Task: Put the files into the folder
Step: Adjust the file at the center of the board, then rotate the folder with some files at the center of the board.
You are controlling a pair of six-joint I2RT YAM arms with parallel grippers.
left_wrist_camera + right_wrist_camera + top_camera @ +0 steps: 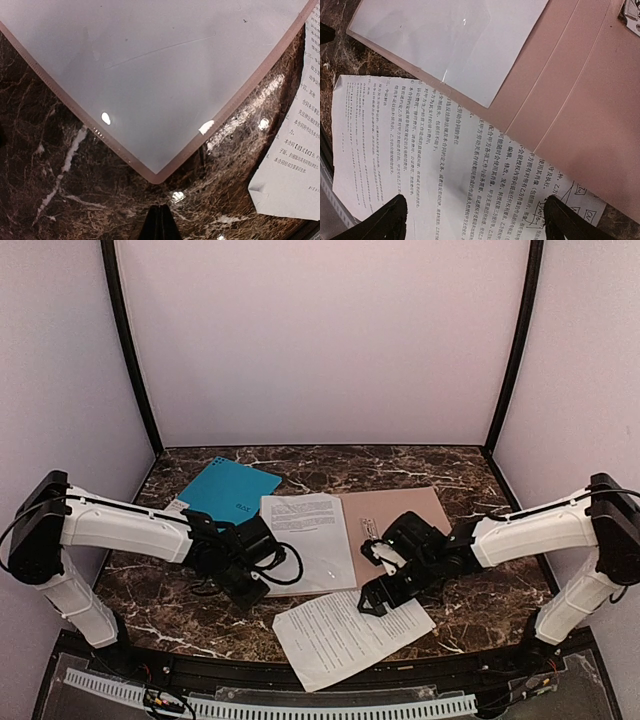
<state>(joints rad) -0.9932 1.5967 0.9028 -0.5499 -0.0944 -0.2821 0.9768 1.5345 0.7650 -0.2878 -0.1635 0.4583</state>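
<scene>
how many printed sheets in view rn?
2. First sheet lies on the left half of the open tan folder; second sheet lies on the table in front of it. A third may be hidden underneath.

Right gripper [475, 212] spread wide over printed sheet [420, 165], sheet edge under tan folder [580, 100]

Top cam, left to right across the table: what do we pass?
Left arm → teal folder → printed sheet → bare right half of the tan folder → right arm. Loose front sheet omitted: it overlaps.
</scene>
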